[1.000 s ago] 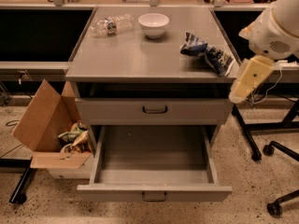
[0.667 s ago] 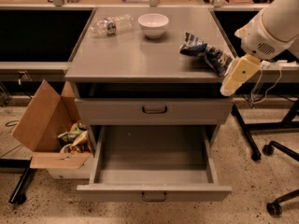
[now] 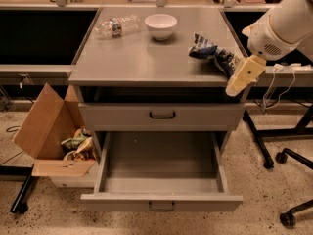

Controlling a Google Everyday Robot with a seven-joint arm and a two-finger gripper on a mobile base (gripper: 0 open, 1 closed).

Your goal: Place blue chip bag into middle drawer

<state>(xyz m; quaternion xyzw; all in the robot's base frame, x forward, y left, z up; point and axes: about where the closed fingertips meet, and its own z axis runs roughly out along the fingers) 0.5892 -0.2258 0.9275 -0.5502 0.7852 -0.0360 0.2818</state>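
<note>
- Grey matte tabletop (image 3: pixel 146 58) carries the crumpled blue foil bag (image 3: pixel 215 55) near its right edge, not yet grasped.
- My gripper (image 3: pixel 234 87) hangs just beside it, off that edge; open or closed, I cannot tell.
- Next, I judge: reach over and pinch the crinkly foil.
- Below, the drawer (image 3: pixel 195 203), shallow grey metal, stands pulled out.

Warm, even light falls from overhead on the grey cabinet top (image 3: pixel 146 58), which carries a soft sheen. The white bowl (image 3: pixel 161 25) glows brightest. Shadow pools at the back of the open middle drawer (image 3: pixel 161 168). The gripper (image 3: pixel 234 87), at the top's right front corner, is lit pale cream.
</note>
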